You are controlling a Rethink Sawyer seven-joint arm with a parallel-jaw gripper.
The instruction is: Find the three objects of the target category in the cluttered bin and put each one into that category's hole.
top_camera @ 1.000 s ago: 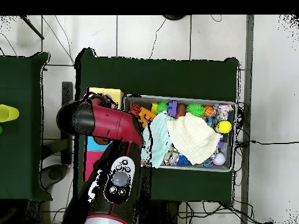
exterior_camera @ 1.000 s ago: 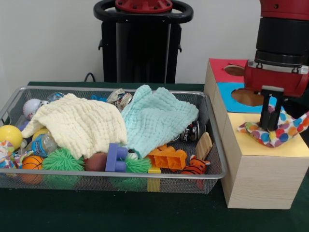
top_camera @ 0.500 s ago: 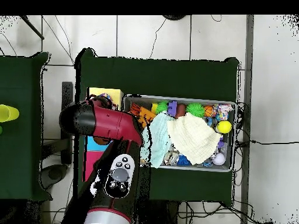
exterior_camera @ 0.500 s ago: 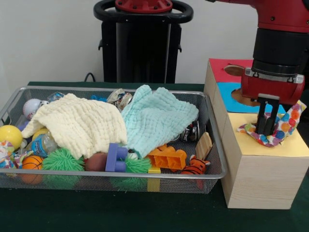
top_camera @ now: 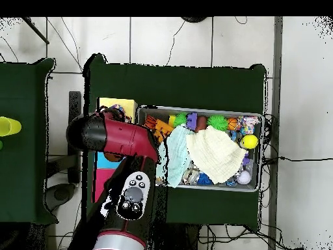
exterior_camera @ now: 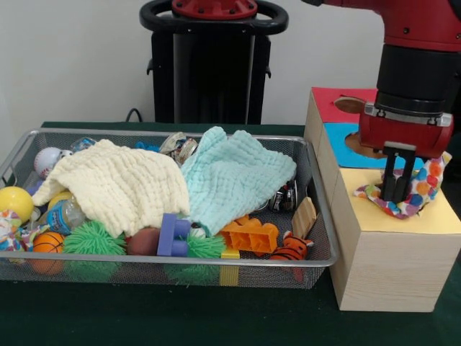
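Observation:
A polka-dot cloth (exterior_camera: pixel 414 189) lies bunched on the yellow panel (exterior_camera: pixel 374 216) of the wooden box, its right side standing up. My gripper (exterior_camera: pixel 396 196) comes straight down into the cloth's middle, its dark fingers close together and shut on the fabric. The tips are buried in the folds, and any hole beneath is hidden. In the overhead view the arm covers the gripper; only a bit of the cloth (top_camera: pixel 115 109) shows at the yellow panel (top_camera: pixel 127 104). In the wire bin (exterior_camera: pixel 317 252) a cream cloth (exterior_camera: pixel 115 184) and a mint cloth (exterior_camera: pixel 234 176) cover other items.
The box also has a blue panel (exterior_camera: pixel 342 144) and a red panel (exterior_camera: pixel 328 101), each with a hole. The bin holds balls, spiky green toys (exterior_camera: pixel 90 238), an orange block (exterior_camera: pixel 252 234), a purple block (exterior_camera: pixel 173 234), a tiger toy (exterior_camera: pixel 292 247) and cans.
The gripper has shifted slightly left and lower on the yellow panel. The polka-dot cloth, already bunched a second ago, is still gathered around the fingers.

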